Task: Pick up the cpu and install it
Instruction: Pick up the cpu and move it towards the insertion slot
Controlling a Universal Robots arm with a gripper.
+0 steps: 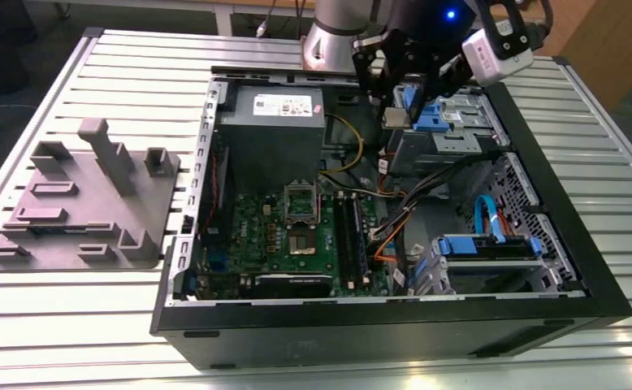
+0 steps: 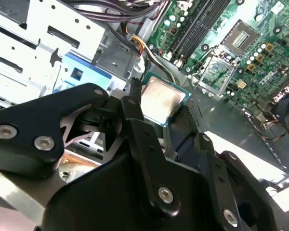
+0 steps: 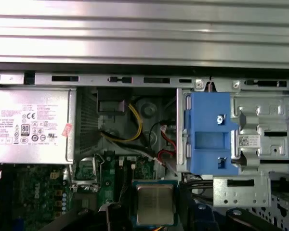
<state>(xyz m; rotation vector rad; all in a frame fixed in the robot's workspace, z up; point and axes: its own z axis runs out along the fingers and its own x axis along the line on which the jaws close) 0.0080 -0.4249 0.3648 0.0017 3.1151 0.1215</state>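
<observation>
1. At the exterior view's left, a grey plastic tray (image 1: 78,207) with raised blocks lies on the slatted metal table (image 1: 45,325), just beside the open computer case (image 1: 403,329).
2. Inside the case at its far left sits the silver power supply (image 1: 270,110). The green motherboard (image 1: 253,244) lies nearer than it.
3. On the motherboard, the dark square socket (image 1: 300,242) is uncovered, and its metal frame (image 1: 300,203) is swung open on the far side. The second wrist view shows the bare socket (image 2: 241,36) and the raised frame (image 2: 216,74) as well.
4. The black gripper (image 1: 397,93) hangs over the far part of the case, right of the power supply and at the drive cage.
5. In the second wrist view, the gripper's two fingers (image 2: 135,113) are clamped on opposite edges of the cpu (image 2: 159,96).
6. In both wrist views the cpu (image 3: 155,204) shows its silver top and thin blue-green rim. It is held in the air, well apart from the socket.
7. Just right of the gripper is a blue bracket (image 1: 433,118) on the metal drive cage (image 1: 462,134).
8. At the near right of the case lies another blue holder (image 1: 487,244).
</observation>
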